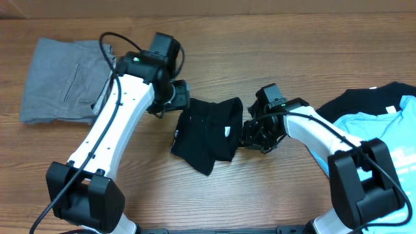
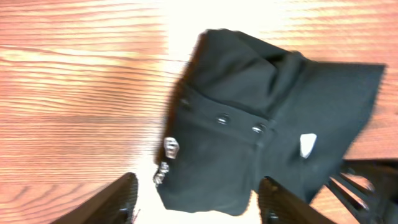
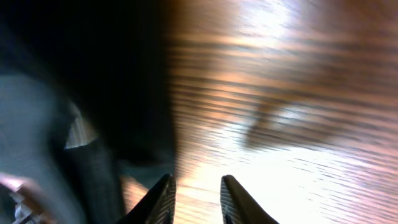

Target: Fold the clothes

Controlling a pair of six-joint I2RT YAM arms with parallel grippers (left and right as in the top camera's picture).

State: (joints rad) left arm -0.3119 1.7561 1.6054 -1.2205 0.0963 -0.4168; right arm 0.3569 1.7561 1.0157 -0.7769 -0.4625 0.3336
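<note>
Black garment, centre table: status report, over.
Left gripper open, right gripper open slightly, both empty. Black garment lies folded between them. Grey garment left, light blue T-shirt right, both clear of it.

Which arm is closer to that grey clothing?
Left. The left end effector is just right of the grey garment; the right end effector lies beyond the black garment.

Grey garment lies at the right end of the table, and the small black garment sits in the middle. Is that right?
No. The overhead view shows the grey garment at the left end of the table, not the right. The small black garment does sit in the middle.
</note>
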